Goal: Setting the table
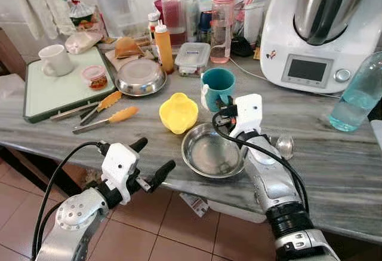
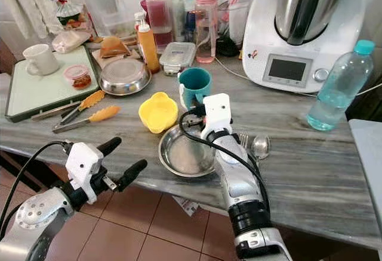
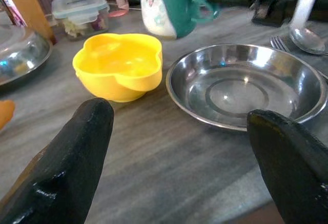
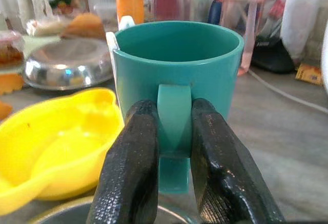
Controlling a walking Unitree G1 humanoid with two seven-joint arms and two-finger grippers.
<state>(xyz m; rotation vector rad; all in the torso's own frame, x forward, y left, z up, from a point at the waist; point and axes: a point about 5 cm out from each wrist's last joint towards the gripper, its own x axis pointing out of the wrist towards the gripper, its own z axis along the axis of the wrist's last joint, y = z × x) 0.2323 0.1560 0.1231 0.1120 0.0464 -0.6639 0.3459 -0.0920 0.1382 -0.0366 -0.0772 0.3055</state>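
while upright, teal mug (image 4: 177,62) | right end effector (image 4: 174,131) clamps handle | left end effector (image 3: 179,147) wide

Two silver arms with round bolted joints carry white boxy wrist housings, looping black cables, a ribbed black cuff on the right forearm, and long black textured fingers (image 4: 128,167).

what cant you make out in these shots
- Fork: eye views, mostly hidden behind the right arm.
- Right gripper fingertips: eye views, hidden by its white wrist; the right wrist view shows them on the teal mug handle.
- Thermomix: top cut off by the edge.
- Far bottle labels: too small.
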